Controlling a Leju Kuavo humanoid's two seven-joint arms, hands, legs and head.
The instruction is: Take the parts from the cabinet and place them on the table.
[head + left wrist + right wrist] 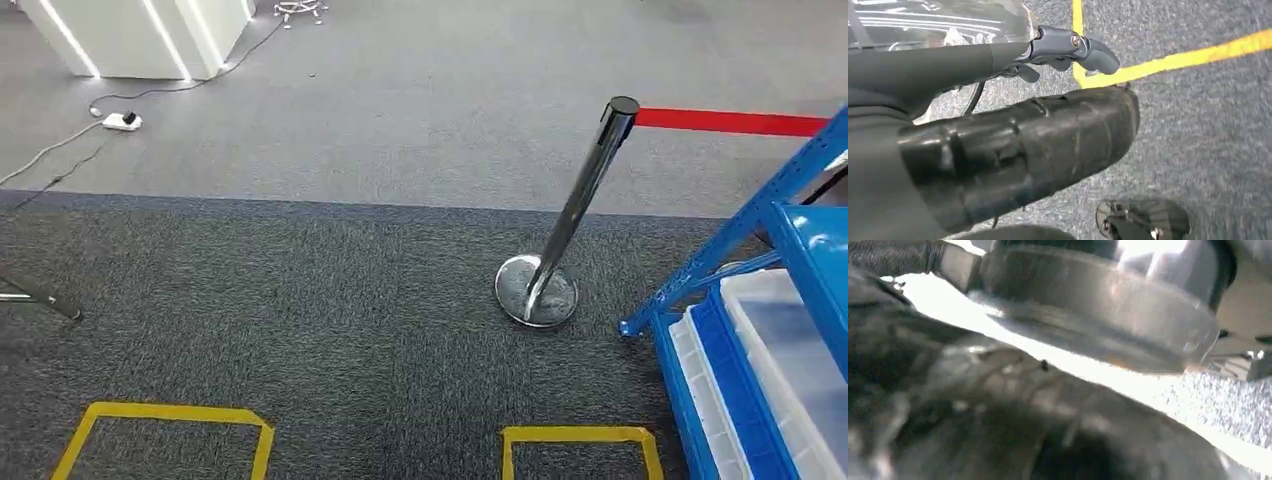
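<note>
Robot facing carpet, with the blue steel cabinet [752, 215] at its right edge of view

The clear plastic bins [790, 350] on the cabinet's blue shelves presumably hold the parts, though none can be made out. The left hand [1068, 50] hangs over the carpet with fingers open and nothing plainly in them; the right hand's state I cannot tell (its wrist picture is blurred). The likeliest trouble, I judge, is clipping the tilted chrome barrier post [580, 205] and its red belt [735, 122] while turning toward the cabinet. The floor is dark grey carpet [330, 320] with yellow tape squares [165, 415]; a white power strip [122, 121] and cable lie on lighter carpet near a white stand [140, 35]
</note>
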